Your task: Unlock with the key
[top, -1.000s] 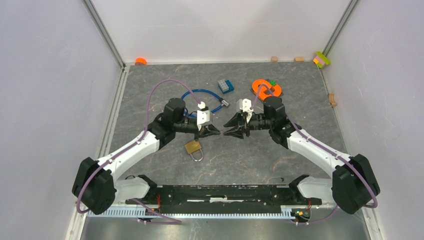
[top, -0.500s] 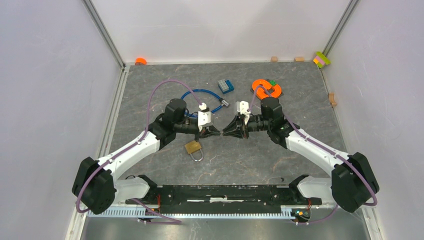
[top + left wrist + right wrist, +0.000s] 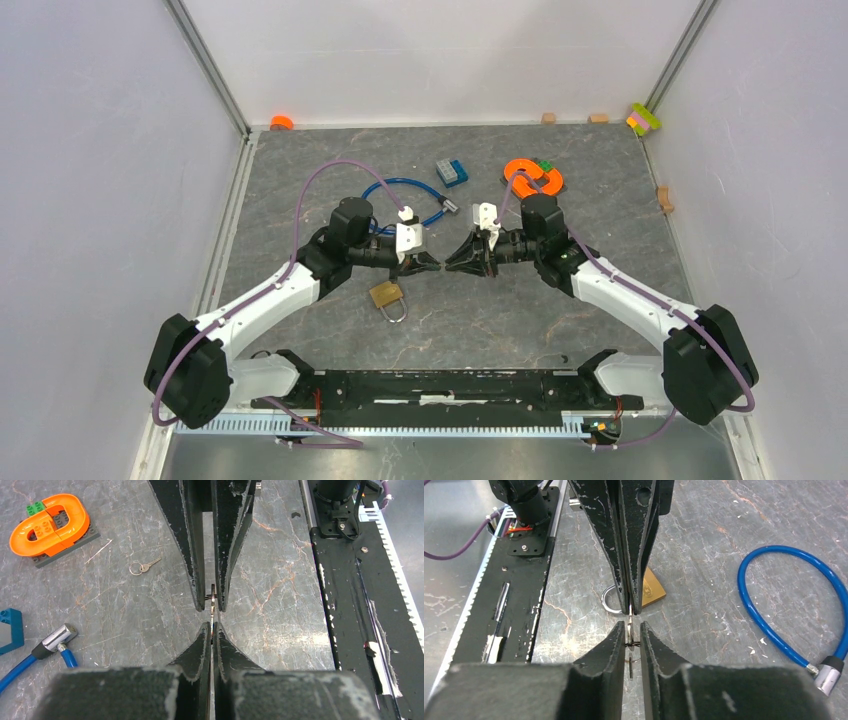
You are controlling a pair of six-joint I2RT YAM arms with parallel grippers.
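Glossy brass padlock (image 3: 651, 591) on matt, veined stone-look table (image 3: 734, 525)
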